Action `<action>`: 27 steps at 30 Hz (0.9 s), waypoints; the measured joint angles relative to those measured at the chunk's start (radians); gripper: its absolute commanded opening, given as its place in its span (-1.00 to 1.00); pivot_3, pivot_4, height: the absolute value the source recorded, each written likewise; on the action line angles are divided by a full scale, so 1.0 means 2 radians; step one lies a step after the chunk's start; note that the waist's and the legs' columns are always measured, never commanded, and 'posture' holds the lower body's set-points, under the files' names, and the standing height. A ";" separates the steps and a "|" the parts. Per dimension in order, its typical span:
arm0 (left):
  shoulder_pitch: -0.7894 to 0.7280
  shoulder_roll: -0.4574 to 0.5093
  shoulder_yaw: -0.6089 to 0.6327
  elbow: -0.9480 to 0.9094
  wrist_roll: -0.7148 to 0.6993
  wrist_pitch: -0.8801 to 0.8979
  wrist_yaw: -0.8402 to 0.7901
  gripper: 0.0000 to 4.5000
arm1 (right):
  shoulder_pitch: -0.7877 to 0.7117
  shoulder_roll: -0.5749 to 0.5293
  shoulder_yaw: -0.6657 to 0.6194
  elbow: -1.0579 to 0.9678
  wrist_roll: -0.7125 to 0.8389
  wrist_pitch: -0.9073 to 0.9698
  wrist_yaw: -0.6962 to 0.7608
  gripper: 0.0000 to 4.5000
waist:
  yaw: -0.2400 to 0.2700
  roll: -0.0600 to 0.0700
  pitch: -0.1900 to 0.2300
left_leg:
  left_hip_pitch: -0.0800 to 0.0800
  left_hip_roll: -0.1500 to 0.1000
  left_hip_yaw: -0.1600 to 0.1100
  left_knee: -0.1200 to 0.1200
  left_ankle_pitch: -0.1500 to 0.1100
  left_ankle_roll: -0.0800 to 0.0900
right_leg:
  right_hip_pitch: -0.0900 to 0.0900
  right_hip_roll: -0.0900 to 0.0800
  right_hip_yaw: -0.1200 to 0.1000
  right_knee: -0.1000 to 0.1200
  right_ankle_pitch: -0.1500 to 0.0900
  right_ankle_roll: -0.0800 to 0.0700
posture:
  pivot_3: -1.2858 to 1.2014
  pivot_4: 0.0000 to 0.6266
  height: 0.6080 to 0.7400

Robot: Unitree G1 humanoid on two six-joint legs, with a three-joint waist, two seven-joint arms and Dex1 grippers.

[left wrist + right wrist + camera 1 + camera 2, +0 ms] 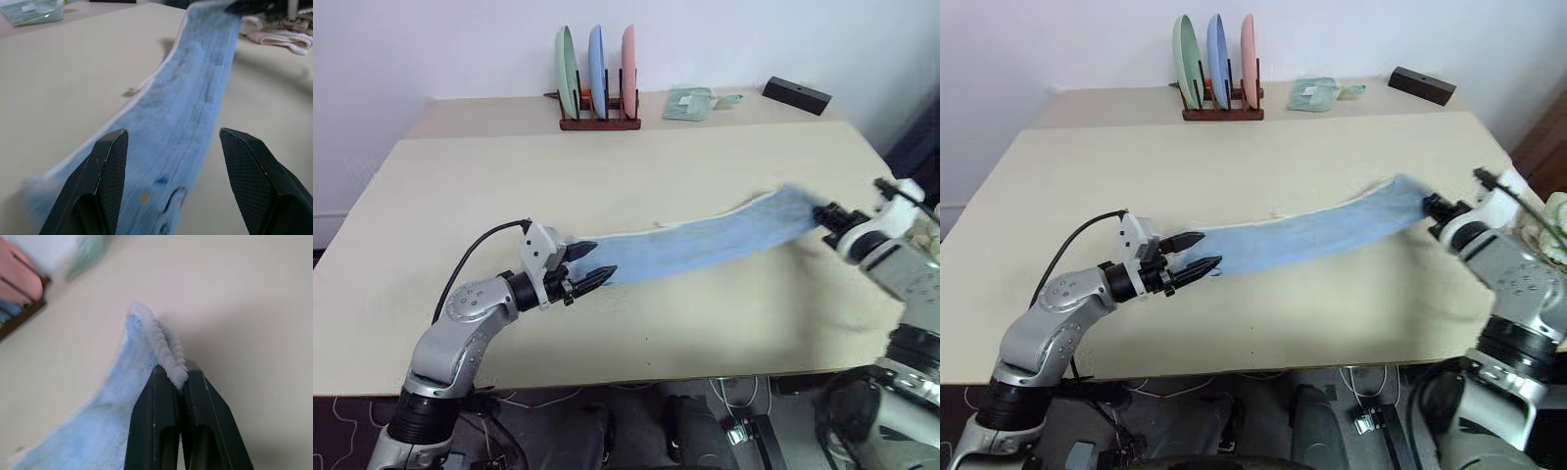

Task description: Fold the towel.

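Note:
The light blue towel point(705, 240) is pulled into a long narrow band across the middle of the table point(489, 166), its right end lifted off the surface. My right gripper point(820, 213) is shut on that raised end, and the right wrist view shows its jaws pinching the white edge trim point(168, 355). My left gripper point(603, 259) is open at the towel's left end. In the left wrist view its two fingers point(105, 171) stand wide apart with the blue cloth point(186, 112) running between them.
A wooden rack point(602, 124) with green, blue and pink plates stands at the table's back edge. Beside it lie a pale green dustpan and a black box point(796, 94). Cream bundled towels point(274, 34) sit at the right edge near my right arm.

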 measured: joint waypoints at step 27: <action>0.027 -0.001 0.006 -0.004 0.010 -0.006 0.015 0.34 | 0.077 -0.100 0.338 -0.119 -0.206 -0.229 0.341 0.48 | 0.006 -0.001 0.000 | 0.000 0.000 0.000 0.000 0.000 -0.001 | 0.000 0.000 0.000 -0.001 0.000 0.000 | 0.03 -0.52 1.00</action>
